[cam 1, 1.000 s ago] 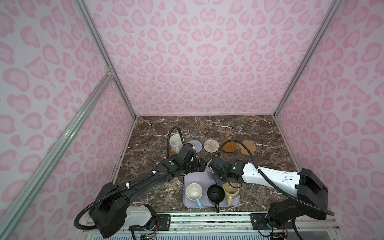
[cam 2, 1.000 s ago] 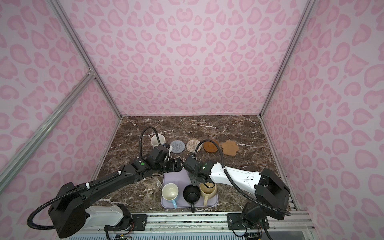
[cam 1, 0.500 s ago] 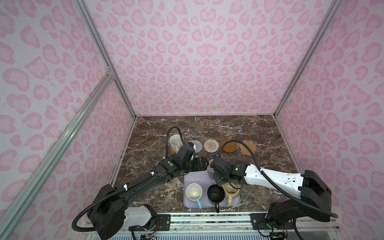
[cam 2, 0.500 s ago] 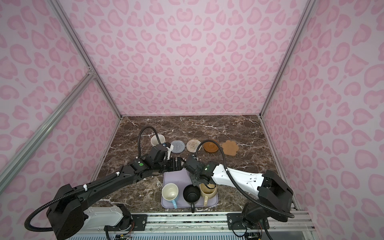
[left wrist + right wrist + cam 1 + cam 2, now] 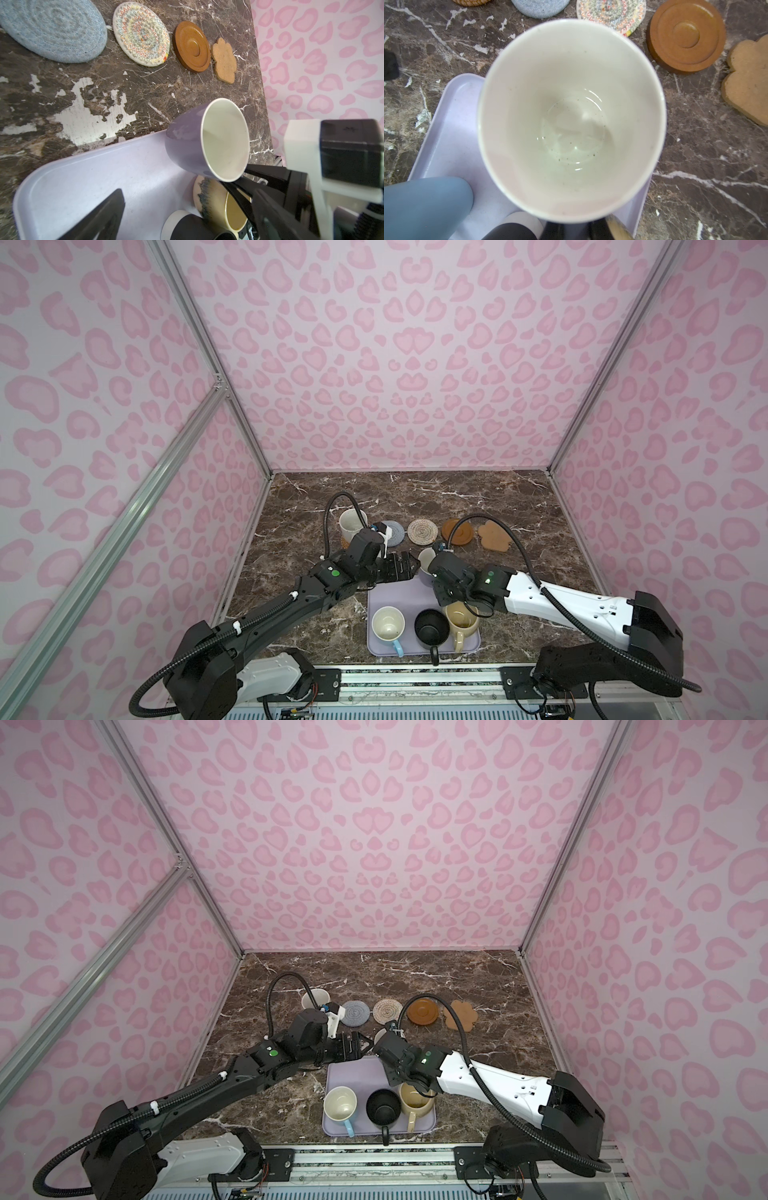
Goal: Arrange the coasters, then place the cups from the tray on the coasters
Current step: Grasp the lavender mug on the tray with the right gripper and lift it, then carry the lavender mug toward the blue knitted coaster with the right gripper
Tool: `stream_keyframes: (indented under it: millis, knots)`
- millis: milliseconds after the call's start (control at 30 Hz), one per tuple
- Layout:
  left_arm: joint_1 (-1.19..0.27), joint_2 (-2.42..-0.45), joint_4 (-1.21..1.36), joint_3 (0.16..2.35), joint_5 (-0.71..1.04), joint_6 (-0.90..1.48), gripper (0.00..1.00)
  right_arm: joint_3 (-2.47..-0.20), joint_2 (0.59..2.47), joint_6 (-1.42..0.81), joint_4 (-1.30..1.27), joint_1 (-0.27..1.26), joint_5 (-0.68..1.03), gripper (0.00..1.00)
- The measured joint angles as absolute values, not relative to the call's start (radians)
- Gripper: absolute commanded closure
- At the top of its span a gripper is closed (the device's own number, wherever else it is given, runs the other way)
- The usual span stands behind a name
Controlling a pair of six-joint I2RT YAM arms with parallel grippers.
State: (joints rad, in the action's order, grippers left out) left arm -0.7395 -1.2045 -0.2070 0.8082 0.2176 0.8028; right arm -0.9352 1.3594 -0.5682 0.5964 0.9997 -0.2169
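Tray [image 5: 384, 597]: lavender, lying below the fingers of both grippers. Left gripper [image 5: 409, 569]: fingers spread wide and holding nothing, with the tips near the lavender mug [image 5: 187, 145]. Right gripper [image 5: 433, 574]: fingers clamped on that mug, which is tilted over the tray's far edge. Light blue mug [image 5: 387, 624], black mug [image 5: 431, 628] and beige mug [image 5: 461, 620]: upright on the tray behind the fingertips. White mug [image 5: 352, 522]: standing on the orange-tan coaster [image 5: 345, 542], beyond the left fingers. Grey-blue coaster [image 5: 395, 531], cream coaster [image 5: 422, 531], brown dish [image 5: 457, 531] and paw coaster [image 5: 494, 536]: in a row beyond the fingertips.

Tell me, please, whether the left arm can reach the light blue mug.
Probably yes: the open left gripper hovers over the tray, with only bare tray between it and the light blue mug.
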Motion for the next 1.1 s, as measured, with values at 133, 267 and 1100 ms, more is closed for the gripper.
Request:
stream_keyframes:
  millis: [133,267,1100]
  knots:
    - [-0.739,-1.188,-0.207,0.808,0.218,0.81,0.03,-0.935,1.354,-0.569,0.596,1.0,-0.223,1.0]
    - [-0.739,-1.168,-0.209,0.808,0.203,0.815,0.03,-0.939,1.34,-0.569,0.598,1.0,-0.239,1.0]
    - [-0.671,-1.074,-0.16,0.839,0.273,0.855,0.03,-1.077,1.362,-0.564,0.603,0.999,-0.348,1.0]
